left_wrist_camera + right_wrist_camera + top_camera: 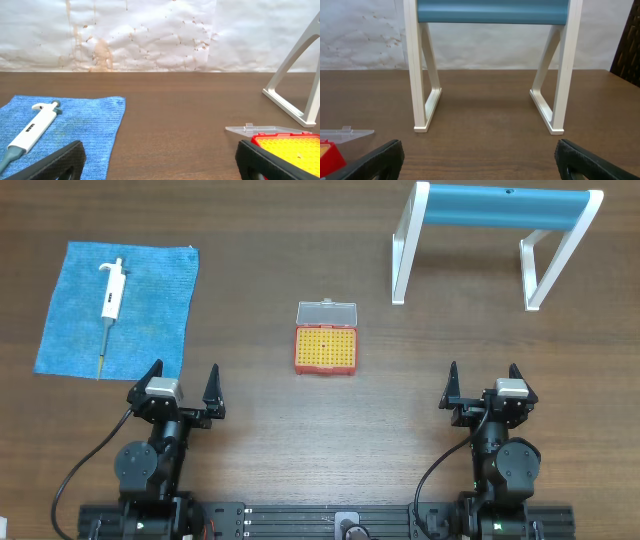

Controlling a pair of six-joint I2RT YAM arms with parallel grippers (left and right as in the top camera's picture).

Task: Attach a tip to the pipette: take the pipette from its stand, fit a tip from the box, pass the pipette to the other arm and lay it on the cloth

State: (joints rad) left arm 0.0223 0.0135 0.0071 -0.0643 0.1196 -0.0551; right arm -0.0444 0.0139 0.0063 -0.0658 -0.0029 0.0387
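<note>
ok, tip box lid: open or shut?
Open: the clear lid lies hinged back behind the orange tip box, leaving its yellow tips exposed.

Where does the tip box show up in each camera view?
Top view: tip box, lid open, mid-table between cloth and stand.
Left wrist view: near foreground, before the stand's foot.
Right wrist view: cut off at the edge, short of the stand.
Shared landmark: the stand.

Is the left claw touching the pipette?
Apart. The top view shows bare blue cloth between the left gripper and the pipette.
</note>
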